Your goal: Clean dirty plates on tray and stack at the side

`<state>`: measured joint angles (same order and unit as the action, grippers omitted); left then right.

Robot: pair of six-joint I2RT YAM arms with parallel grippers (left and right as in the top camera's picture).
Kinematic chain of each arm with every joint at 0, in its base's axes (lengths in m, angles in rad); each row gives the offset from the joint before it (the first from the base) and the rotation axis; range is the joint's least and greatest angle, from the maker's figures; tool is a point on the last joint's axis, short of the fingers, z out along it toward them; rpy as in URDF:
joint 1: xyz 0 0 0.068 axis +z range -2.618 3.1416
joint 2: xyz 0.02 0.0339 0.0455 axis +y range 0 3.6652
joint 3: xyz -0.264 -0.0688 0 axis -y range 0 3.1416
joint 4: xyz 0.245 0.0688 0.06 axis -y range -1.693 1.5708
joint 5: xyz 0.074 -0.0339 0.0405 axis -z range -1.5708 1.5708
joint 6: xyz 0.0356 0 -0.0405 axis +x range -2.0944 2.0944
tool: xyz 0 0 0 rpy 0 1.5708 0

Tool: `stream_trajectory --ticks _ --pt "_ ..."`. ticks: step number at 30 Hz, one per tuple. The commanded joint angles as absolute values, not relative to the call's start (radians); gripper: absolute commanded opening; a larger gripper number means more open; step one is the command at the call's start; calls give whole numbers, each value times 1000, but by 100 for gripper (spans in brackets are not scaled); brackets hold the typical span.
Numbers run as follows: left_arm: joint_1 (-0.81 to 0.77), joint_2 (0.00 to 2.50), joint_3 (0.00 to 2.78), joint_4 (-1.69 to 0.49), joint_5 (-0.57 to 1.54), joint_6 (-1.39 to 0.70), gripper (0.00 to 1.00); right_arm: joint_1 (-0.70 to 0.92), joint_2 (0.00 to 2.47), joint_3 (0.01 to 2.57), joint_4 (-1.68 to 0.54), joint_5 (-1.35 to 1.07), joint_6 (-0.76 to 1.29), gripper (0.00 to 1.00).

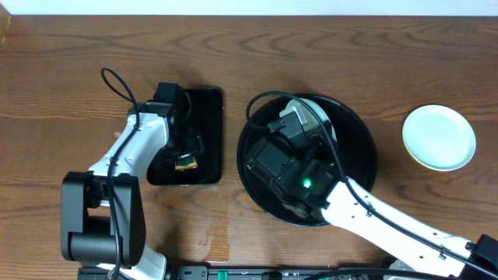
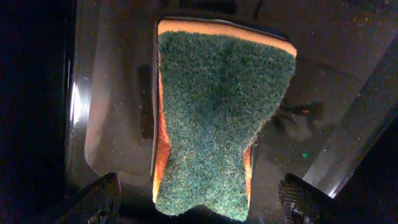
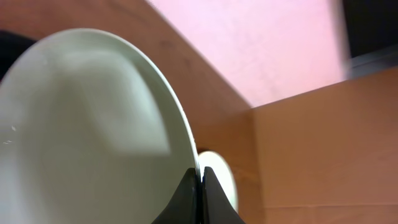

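Observation:
My right gripper [image 3: 200, 186] is shut on the rim of a pale plate [image 3: 87, 137] and holds it tilted up on edge. From overhead, that plate [image 1: 313, 111] and the right gripper [image 1: 298, 123] are over the far part of the round black tray [image 1: 366, 159]. The arm hides much of the tray's inside. Another pale plate [image 1: 439, 138] lies on the bare wooden tabletop to the right, and shows past the held rim as a plate [image 3: 222, 177]. My left gripper [image 2: 199, 202] is open, one finger on each side of a green-and-orange sponge [image 2: 217, 118].
The sponge lies in a small rectangular black tray [image 1: 206, 117] left of the round one. The left arm [image 1: 132, 152] reaches over it from the front left. A white wall [image 3: 261, 43] backs the table.

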<state>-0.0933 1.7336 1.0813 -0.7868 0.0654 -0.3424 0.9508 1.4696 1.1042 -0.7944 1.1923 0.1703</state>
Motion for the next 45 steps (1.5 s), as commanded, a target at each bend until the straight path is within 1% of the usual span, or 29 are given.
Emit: stream_trajectory --ticks 1,4,11,31,37,45 --pt "-91 1734 1081 -791 64 -340 83 999 1449 1111 -796 1397 134 1" --pt "-91 1734 1081 -791 64 -340 82 1023 1449 1111 -796 1452 126 1" --pt "-91 1734 1081 -791 64 -340 83 1051 1449 1111 -796 1463 80 1" --pt "-91 1734 1081 -791 64 -340 83 1060 1449 1111 -778 1429 83 1" --pt "-91 1734 1081 -791 64 -340 83 1043 1449 1111 -778 1416 100 1" --pt "-91 1734 1081 -791 64 -340 83 963 1449 1111 -778 1298 149 1"
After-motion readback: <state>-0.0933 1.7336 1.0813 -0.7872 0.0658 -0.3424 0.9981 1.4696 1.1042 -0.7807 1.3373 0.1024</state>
